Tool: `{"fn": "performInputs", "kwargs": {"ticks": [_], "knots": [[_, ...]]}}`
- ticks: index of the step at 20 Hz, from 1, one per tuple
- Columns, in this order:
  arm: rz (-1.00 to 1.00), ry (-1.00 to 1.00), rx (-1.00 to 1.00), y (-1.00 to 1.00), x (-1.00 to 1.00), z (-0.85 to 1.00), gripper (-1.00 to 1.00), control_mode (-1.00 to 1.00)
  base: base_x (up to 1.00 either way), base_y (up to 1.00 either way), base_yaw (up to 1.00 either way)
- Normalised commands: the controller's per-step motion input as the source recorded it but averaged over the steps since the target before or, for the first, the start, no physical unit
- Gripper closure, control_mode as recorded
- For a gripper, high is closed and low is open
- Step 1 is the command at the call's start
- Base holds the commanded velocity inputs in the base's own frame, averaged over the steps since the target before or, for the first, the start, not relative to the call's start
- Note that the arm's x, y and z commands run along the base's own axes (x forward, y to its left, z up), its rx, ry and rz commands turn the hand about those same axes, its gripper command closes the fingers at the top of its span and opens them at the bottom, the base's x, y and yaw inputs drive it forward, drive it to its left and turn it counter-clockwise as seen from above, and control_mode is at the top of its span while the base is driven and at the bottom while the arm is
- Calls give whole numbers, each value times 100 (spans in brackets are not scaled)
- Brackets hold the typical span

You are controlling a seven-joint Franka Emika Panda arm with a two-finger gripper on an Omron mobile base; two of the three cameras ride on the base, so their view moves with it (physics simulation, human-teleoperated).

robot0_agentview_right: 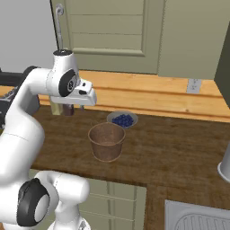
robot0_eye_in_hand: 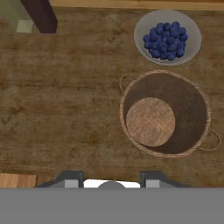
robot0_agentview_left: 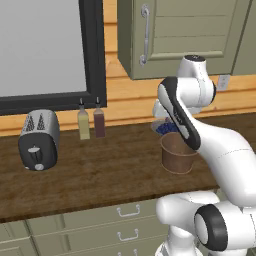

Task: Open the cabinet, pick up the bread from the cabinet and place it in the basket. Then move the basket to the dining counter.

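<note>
The sage-green cabinet (robot0_agentview_left: pixel 185 37) hangs above the worktop with its door shut, its silver bar handle (robot0_agentview_left: pixel 145 35) on the left side; the door is also in the right base view (robot0_agentview_right: pixel 108 31). The bread is hidden. The round brown basket (robot0_eye_in_hand: pixel 165 113) stands empty on the wooden worktop, with its woven bottom showing. It is also seen from both bases (robot0_agentview_left: pixel 177 152) (robot0_agentview_right: pixel 107 141). My gripper (robot0_eye_in_hand: pixel 112 179) hovers above the worktop, facing down, just left of the basket. It is open with nothing between its fingers. The dining counter is out of view.
A grey bowl of blueberries (robot0_eye_in_hand: pixel 167 37) sits just behind the basket. Two bottles (robot0_agentview_left: pixel 91 121) and a silver toaster (robot0_agentview_left: pixel 39 140) stand further left by the window. A sink (robot0_agentview_right: pixel 197 218) lies at the right. Green drawers (robot0_agentview_left: pixel 127 225) run under the worktop.
</note>
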Motion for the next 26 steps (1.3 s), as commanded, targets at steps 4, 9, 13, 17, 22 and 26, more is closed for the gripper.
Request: {"fn": "performInputs", "kwargs": {"ticks": [4,9,13,17,22,26], "knots": [[0,-1,-3,9,-2,2,-100,-100,0,0,0],[-7,-26,-14,47,9,21,-100,-100,0,0,0],[-30,-55,-10,58,16,74,-100,-100,0,0,0],[-19,-42,-10,39,30,100,-100,-100,0,0,0],[-8,-24,1,0,27,100,-100,-100,0,0,0],[4,2,20,-19,23,98,-100,-100,0,0,0]]}}
